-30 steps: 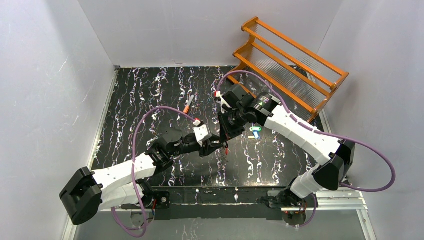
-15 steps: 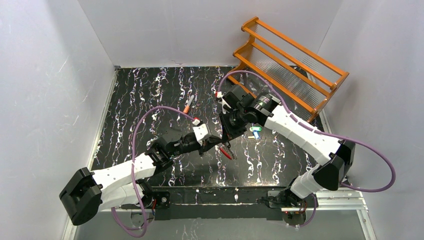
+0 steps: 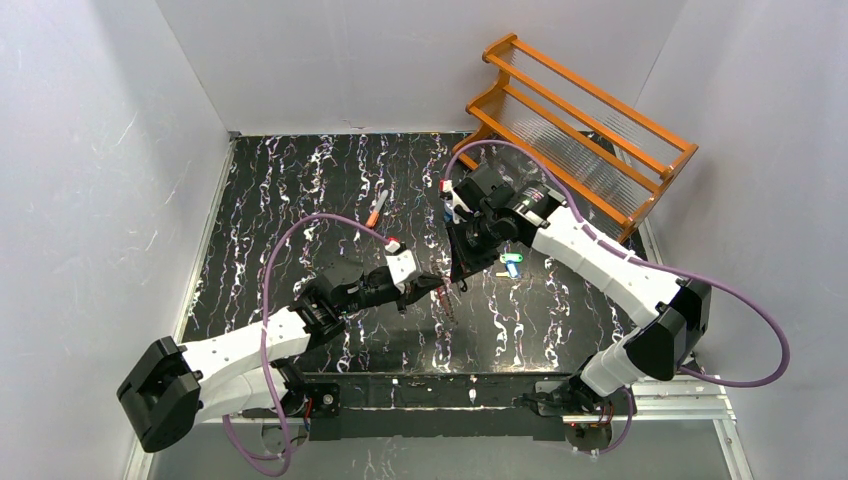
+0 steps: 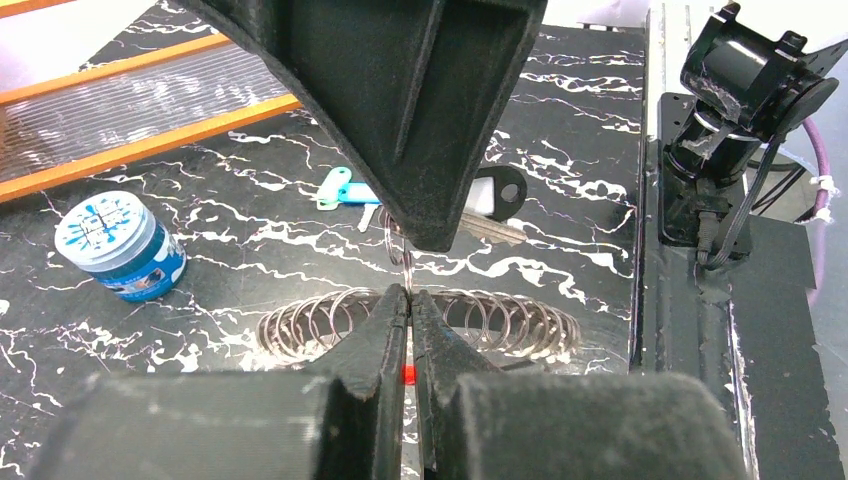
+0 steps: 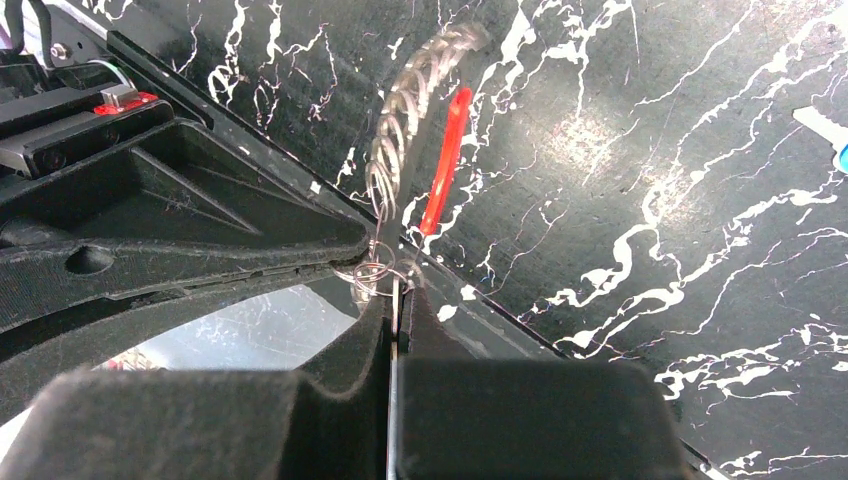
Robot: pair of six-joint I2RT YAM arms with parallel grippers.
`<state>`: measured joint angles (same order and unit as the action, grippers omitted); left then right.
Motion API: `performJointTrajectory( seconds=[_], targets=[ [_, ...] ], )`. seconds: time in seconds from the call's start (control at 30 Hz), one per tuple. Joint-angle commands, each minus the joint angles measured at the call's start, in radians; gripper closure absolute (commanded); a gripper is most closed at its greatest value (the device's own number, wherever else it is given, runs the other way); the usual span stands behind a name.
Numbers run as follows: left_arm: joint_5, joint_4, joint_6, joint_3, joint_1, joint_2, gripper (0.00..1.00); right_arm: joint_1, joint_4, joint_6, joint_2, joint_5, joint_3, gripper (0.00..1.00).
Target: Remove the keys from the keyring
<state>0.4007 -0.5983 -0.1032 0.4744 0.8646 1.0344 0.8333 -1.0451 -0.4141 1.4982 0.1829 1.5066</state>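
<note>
The right gripper (image 5: pixel 397 292) occupies the lower centre, with both fingers pressed together and no gap between them. Small wire loops at the near end of the keyring (image 5: pixel 400 110) sit pinched at the fingertips. The left gripper (image 5: pixel 350 250) enters from the left, and its tip touches the same loops. The silvery coil extends upward over the black marbled table (image 5: pixel 620 250). The red section (image 5: pixel 443 165) runs just beside the coil.

The keyring (image 4: pixel 330 322), a silvery coiled-wire loop with a short red section, is pinched by the left hand (image 4: pixel 410 300) and right hand (image 5: pixel 395 292). Two keys (image 4: pixel 340 190), green-headed and blue-headed, lie on the worktop (image 4: pixel 560 130) beyond.
</note>
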Motion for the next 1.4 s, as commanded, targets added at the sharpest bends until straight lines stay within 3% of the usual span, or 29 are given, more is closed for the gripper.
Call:
performJointTrajectory(
  seconds=[0.0,0.47,0.7,1.23,1.37],
  targets=[
    [0.009,-0.021,-0.020,0.013,0.007,-0.038,1.00,-0.009,-0.004,0.026,-0.013,0.012,-0.016,0.99],
    [0.020,-0.067,-0.016,-0.010,0.008,-0.063,1.00,-0.008,-0.007,0.046,0.002,0.009,-0.056,0.99],
    [-0.032,-0.051,-0.030,-0.016,0.008,-0.080,1.00,-0.070,0.018,0.035,-0.026,-0.115,-0.114,0.99],
    [-0.431,0.114,-0.016,0.025,0.008,-0.104,1.00,-0.258,0.634,-0.039,-0.002,-0.316,-0.502,0.98],
    [-0.479,0.176,-0.003,0.053,0.008,-0.082,1.00,-0.272,0.703,-0.056,0.052,-0.378,-0.534,0.92]
  ],
)
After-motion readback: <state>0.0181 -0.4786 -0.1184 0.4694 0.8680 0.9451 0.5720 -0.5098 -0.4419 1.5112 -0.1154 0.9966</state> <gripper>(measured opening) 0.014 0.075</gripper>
